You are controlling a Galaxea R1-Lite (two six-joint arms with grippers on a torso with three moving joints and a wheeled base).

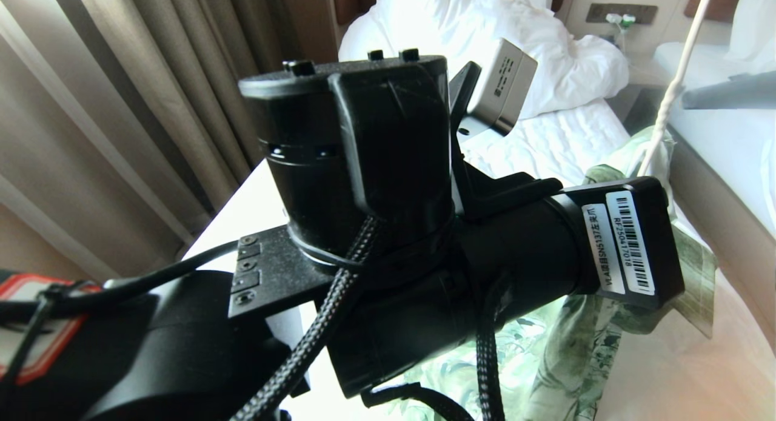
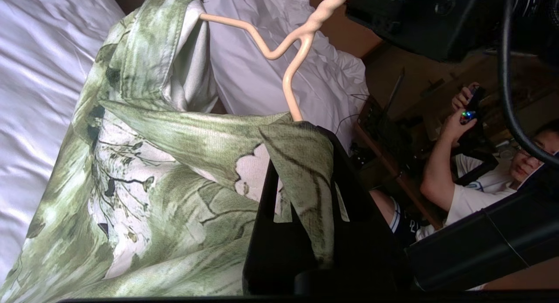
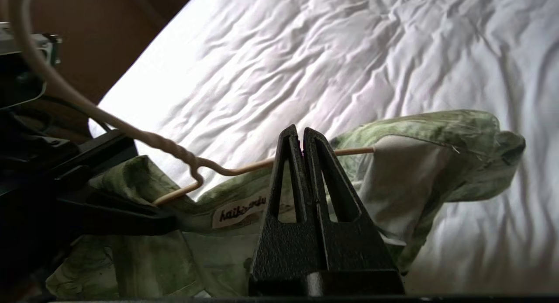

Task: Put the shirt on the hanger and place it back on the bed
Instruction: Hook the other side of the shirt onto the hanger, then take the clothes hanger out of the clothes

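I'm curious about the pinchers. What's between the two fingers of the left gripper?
In the left wrist view, a fold of the shirt sits pinched in the left gripper, just below the hanger wire.

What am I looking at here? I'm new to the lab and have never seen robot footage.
These are three cameras on a two-armed robot at one moment. The head camera looks down, but the robot's left arm blocks most of the view. The other two cameras sit on the wrists, behind each pincer. The left pincer is shut on a fold of the green leaf-print shirt. The right pincer is shut at the cream wire hanger, one end of which goes into the shirt's shoulder. Below lies the bed with its wrinkled white sheet. A seated person in the background holds a controller.
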